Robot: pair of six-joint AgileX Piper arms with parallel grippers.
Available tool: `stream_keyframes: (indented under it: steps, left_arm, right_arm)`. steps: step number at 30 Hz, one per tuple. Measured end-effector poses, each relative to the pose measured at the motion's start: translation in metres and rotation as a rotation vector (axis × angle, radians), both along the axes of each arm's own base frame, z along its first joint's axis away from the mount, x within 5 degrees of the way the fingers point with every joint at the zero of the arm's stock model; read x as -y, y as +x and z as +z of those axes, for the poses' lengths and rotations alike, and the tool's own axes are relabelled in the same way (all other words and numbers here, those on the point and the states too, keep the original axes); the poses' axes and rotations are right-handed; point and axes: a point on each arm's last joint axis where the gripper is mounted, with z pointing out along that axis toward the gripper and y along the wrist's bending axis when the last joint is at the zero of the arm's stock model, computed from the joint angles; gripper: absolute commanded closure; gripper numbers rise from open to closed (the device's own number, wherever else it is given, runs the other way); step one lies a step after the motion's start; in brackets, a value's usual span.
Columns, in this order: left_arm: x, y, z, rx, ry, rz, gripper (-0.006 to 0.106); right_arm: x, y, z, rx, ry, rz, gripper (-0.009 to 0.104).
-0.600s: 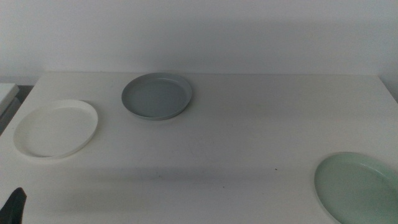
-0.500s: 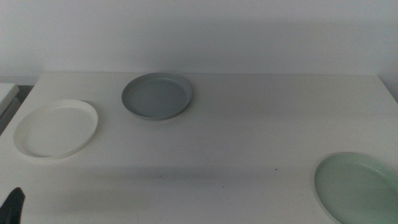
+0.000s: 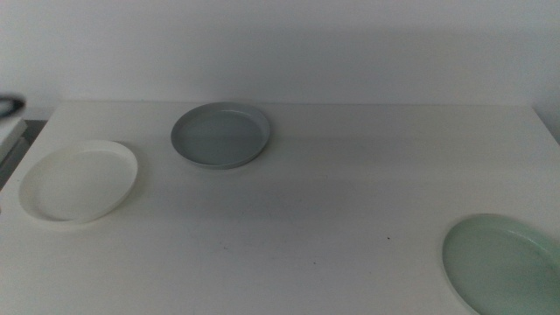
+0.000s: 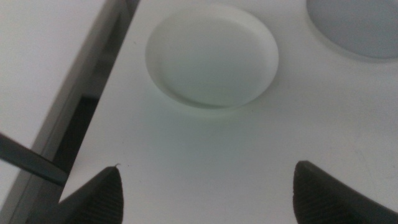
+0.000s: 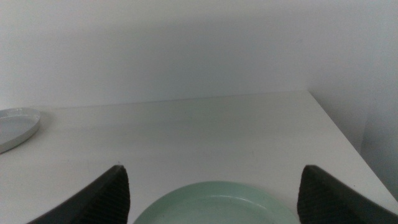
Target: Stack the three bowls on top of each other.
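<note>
Three bowls lie apart on the white table [image 3: 332, 201]. The white bowl [image 3: 79, 181] is at the left, the grey-blue bowl [image 3: 220, 135] at the back middle, and the pale mint green bowl [image 3: 503, 261] at the front right, cut by the picture's edge. Only a small blurred bit of my left gripper shows in the middle view. In the left wrist view my left gripper [image 4: 208, 196] is open above the table, short of the white bowl [image 4: 211, 56], with the grey-blue bowl [image 4: 360, 25] beyond. My right gripper [image 5: 214, 199] is open high above the table, at the near side of the mint bowl [image 5: 214, 205].
The table's left edge [image 4: 99, 112] drops to a dark gap beside the white bowl. A white wall [image 3: 280, 44] rises behind the table. A small dark blurred shape [image 3: 7, 106] shows at the middle view's left edge.
The dark jaw tip at the middle view's bottom left corner has gone out of view. A dark blur now shows higher on the left edge. The bowls have not moved.
</note>
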Motion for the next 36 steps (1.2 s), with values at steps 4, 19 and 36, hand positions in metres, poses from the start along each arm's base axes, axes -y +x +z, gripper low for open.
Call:
stream_keyframes:
  steps: [4,19,36]
  left_arm:
    - [-0.007,0.034,0.014,-0.102,-0.022,-0.012,0.007]
    - [-0.071,0.184,-0.011,-0.32,-0.014,-0.009,0.007]
    - [-0.115,0.301,-0.139,-0.489,-0.066,-0.126,0.007]
  right_arm:
    - [0.0,0.0,0.0,0.0,0.0,0.0,0.003]
    - [0.0,0.0,0.0,0.0,0.0,0.0,0.003]
    - [0.0,0.0,0.0,0.0,0.0,0.0,0.003]
